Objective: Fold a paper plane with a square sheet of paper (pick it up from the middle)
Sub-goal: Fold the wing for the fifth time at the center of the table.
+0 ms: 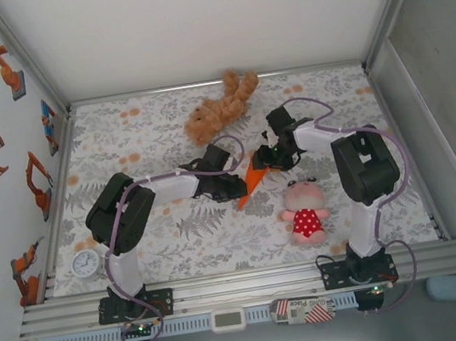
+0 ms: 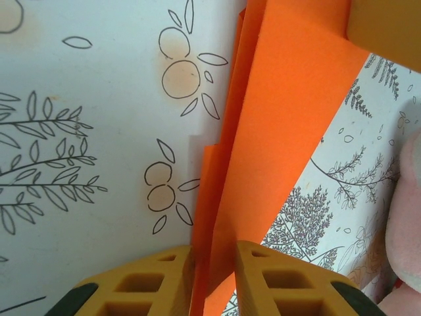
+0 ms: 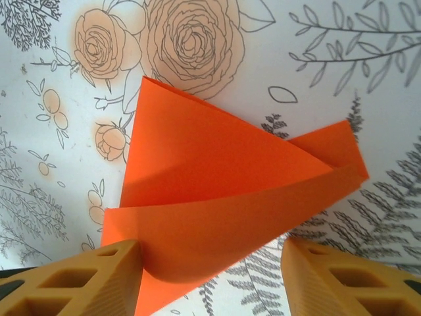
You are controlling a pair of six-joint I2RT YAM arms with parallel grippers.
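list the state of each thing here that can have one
left tool, shut on the orange paper
right tool, open, straddling the paper
orange paper, partly folded, layers edge-on in the left tool
brown plush bear, lying flat
pink doll, lying face up

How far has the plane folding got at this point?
Done: the orange paper is already folded into a layered, pointed shape. In hand: the left hand pinches its folded edge, and the right hand stands open around it. Left: the layers bulge loose, so the final creases into a flat dart remain.
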